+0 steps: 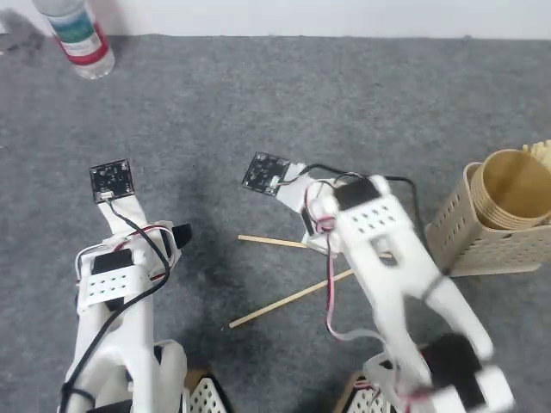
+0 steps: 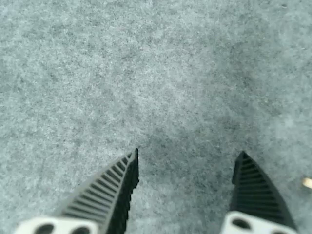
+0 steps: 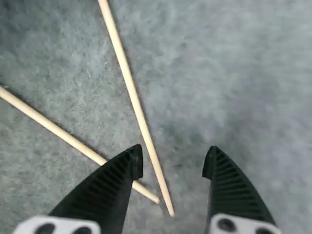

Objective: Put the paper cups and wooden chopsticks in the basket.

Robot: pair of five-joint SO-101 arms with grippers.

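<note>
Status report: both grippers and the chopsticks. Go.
Left gripper open over bare carpet. Right gripper open, straddling one chopstick; second chopstick beside it. Cups in basket. Nothing in the way.

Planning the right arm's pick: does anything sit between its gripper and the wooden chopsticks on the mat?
Nothing visible does. The open right gripper hangs over the two thin wooden chopsticks, which lie in a V on the bare grey felt mat.

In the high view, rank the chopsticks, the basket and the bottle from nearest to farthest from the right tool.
1. Chopsticks, lying just under the right tool.
2. Basket, off to the right side.
3. Bottle, in the far left corner.
</note>
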